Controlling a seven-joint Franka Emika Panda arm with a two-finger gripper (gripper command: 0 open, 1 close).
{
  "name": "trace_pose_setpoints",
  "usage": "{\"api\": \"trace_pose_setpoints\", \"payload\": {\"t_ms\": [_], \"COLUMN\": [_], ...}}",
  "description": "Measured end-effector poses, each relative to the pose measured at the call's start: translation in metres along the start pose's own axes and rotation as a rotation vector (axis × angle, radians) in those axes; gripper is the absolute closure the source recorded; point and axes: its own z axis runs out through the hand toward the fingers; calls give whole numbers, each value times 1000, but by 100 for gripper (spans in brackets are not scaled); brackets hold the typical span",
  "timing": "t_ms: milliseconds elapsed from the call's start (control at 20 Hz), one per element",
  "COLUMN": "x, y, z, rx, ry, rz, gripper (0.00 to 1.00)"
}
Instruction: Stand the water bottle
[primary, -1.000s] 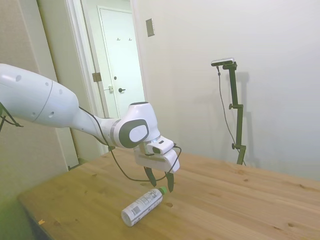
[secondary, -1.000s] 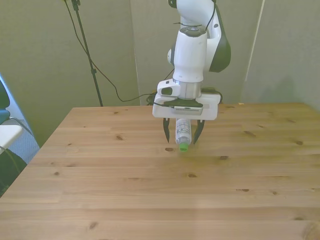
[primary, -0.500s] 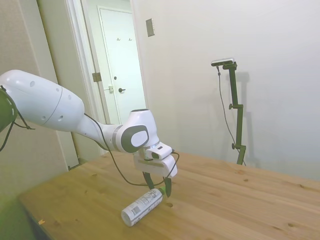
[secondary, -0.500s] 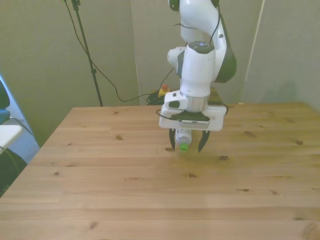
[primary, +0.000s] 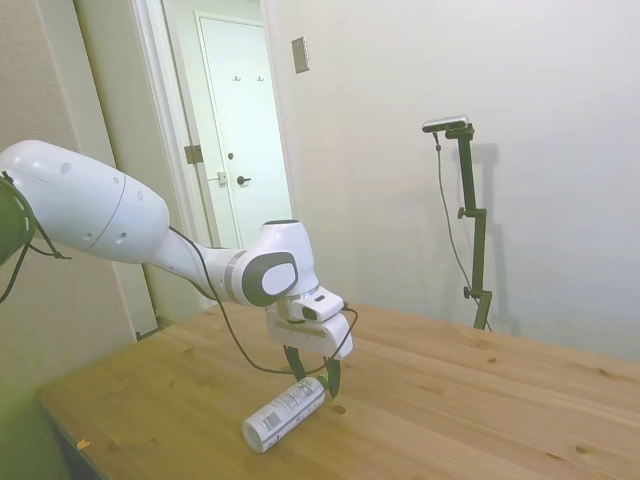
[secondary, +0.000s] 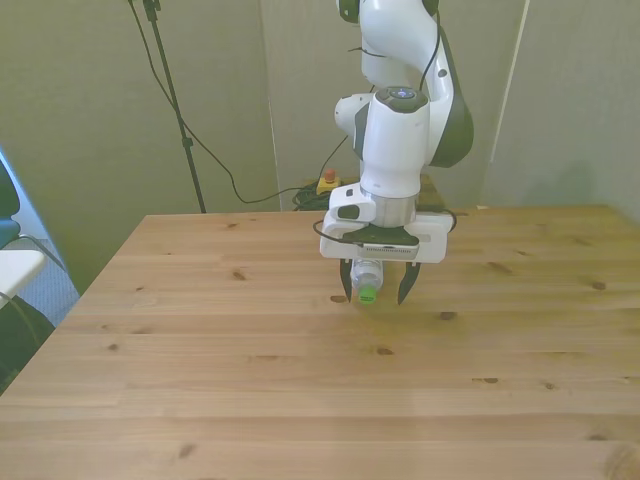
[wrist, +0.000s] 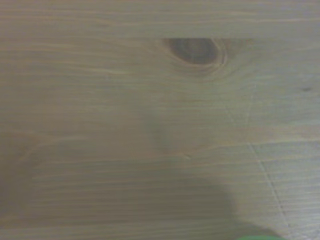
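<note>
Lying on its side on the wooden table (primary: 480, 390), the water bottle (primary: 285, 413) is straddled at its green cap (secondary: 368, 295) by the gripper (secondary: 378, 296), whose fingers are spread to either side and not yet closed. The grasp appears to be the step in hand; next, the neck end would probably need to be pinched and the bottle tipped upright. Dark print is seen on the white label, but no wording can be read.

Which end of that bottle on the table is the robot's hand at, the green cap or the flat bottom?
The green cap end. The open hand straddles the neck of the water bottle, which lies on its side; its flat bottom points away, clear of the fingers.
</note>
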Motion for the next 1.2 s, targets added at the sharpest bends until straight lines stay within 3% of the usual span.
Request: {"api": "trace_pose_setpoints", "payload": {"t_ms": [1200], "x": [0], "y": [-1], "z": [6], "rx": [12], "ry": [-84], "rz": [38], "gripper": [100]}}
